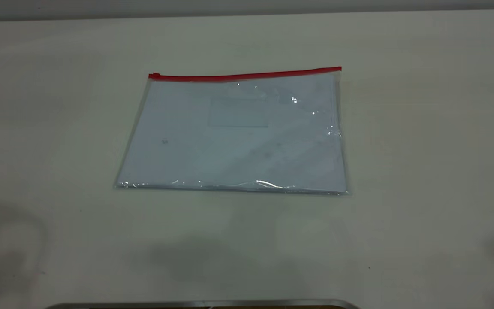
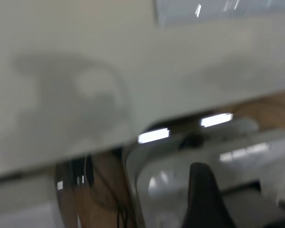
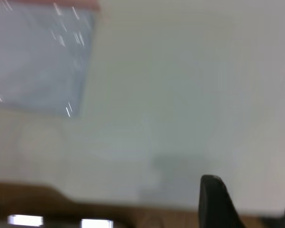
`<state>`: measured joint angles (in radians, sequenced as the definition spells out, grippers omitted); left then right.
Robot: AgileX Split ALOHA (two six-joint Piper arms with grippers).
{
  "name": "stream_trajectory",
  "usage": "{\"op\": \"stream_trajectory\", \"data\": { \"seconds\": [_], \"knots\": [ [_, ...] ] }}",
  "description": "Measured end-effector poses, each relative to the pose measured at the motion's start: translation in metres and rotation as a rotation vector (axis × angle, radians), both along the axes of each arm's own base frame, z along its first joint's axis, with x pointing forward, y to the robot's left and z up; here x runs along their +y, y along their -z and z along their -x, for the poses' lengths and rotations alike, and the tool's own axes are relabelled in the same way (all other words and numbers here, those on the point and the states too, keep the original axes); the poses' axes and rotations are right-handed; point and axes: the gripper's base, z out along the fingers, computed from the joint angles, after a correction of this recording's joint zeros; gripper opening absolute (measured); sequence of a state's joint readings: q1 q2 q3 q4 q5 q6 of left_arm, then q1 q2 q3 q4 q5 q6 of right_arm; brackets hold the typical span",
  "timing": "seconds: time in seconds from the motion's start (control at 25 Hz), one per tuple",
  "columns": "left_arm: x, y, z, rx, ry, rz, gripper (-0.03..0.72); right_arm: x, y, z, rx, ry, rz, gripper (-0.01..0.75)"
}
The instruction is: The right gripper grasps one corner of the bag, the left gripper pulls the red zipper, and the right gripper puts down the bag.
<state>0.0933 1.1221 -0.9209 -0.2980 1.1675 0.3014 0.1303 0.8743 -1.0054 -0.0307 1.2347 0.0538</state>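
Note:
The bag lies flat on the white table, a clear pouch with white paper inside. Its red zipper runs along the far long edge, with the small slider tab at the left end. The corner of the bag at the zipper's right end rests on the table. Neither gripper shows in the exterior view. In the right wrist view my right gripper is open above the table's near edge, with the bag well away. My left gripper is open beyond the table edge, far from the bag.
A curved metal rim shows at the near edge of the exterior view. Soft arm shadows fall on the table front. The left wrist view shows a metal frame and cables below the table edge.

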Motion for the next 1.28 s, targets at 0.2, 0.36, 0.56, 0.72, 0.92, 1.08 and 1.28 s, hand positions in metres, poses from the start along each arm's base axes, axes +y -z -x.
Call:
{"op": "stream_trajectory", "data": {
  "seconds": [0.2, 0.36, 0.56, 0.72, 0.92, 1.08, 1.28],
  "knots": [
    [0.003, 0.036, 0.034, 0.106, -0.028, -0.063, 0.511, -0.004, 0.080, 0.027, 0.213, 0.071, 0.004, 0.401],
    [0.005, 0.050, 0.056, 0.091, -0.046, -0.100, 0.511, -0.007, 0.118, 0.044, 0.249, 0.073, 0.012, 0.401],
    [0.003, 0.052, 0.081, -0.020, -0.059, -0.115, 0.511, -0.007, 0.123, 0.048, 0.194, 0.059, 0.008, 0.401],
    [0.001, 0.055, 0.103, -0.104, -0.064, -0.123, 0.511, -0.007, 0.122, 0.048, 0.183, 0.050, 0.011, 0.401],
    [0.000, 0.050, 0.126, -0.235, -0.068, -0.146, 0.512, -0.007, 0.122, 0.048, 0.179, 0.048, 0.011, 0.397],
    [-0.001, 0.044, 0.143, -0.356, -0.075, -0.154, 0.513, -0.007, 0.122, 0.048, 0.179, 0.048, 0.011, 0.389],
    [-0.003, 0.041, 0.164, -0.501, -0.082, -0.163, 0.513, -0.007, 0.121, 0.050, 0.166, 0.042, 0.009, 0.381]
  ]
}}
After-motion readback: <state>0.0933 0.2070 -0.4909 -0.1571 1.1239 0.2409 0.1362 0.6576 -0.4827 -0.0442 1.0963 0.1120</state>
